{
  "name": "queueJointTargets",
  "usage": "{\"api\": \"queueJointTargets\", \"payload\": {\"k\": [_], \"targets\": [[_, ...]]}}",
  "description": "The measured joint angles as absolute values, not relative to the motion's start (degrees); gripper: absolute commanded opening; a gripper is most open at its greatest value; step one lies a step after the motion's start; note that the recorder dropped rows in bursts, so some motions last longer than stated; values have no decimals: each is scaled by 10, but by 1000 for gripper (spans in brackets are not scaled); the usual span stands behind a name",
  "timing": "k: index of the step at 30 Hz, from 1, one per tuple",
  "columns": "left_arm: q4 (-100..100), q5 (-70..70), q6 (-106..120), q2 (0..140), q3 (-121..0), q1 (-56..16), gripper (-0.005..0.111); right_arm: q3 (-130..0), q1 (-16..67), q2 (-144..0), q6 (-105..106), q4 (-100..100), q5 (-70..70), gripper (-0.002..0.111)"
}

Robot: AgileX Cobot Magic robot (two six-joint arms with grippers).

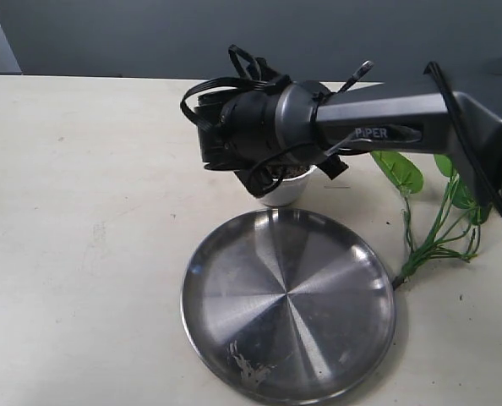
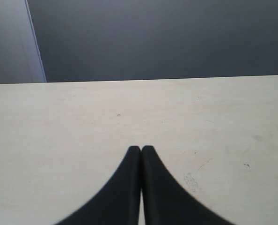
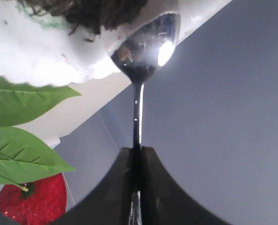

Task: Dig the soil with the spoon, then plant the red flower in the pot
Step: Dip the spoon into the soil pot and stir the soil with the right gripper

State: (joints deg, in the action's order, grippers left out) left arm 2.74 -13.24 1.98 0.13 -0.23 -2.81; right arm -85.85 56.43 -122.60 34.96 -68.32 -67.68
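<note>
Digging step: keep the bowl shallow in the soil (image 3: 90, 11), lift level, avoid tipping the pot.
Steel plate (image 1: 289, 304): one, at 6 o'clock of the pot.
Red flower (image 1: 441, 211): one sprig, lying at 3 o'clock of the pot.
Pot (image 1: 285, 190): one, under the right wrist.
Right gripper (image 3: 136, 157): one, clamped on the spoon (image 3: 146, 47) handle, bowl at the pot rim.
Left gripper (image 2: 141, 150): one, jaws together, empty.
</note>
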Motion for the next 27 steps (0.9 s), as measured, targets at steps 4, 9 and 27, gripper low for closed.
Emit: {"api": "queueJointTargets", "payload": {"k": [4,9,27], "targets": [[27,-132,20,1,-2,-28,0,-859,563,-1226,347,-677,-677,-1],[27,-132,20,1,-2,-28,0,-859,563,-1223,347,-621,-677,-1],[27,-132,20,1,-2,-28,0,-859,554,-1102,314,-582,-678,-1]]}}
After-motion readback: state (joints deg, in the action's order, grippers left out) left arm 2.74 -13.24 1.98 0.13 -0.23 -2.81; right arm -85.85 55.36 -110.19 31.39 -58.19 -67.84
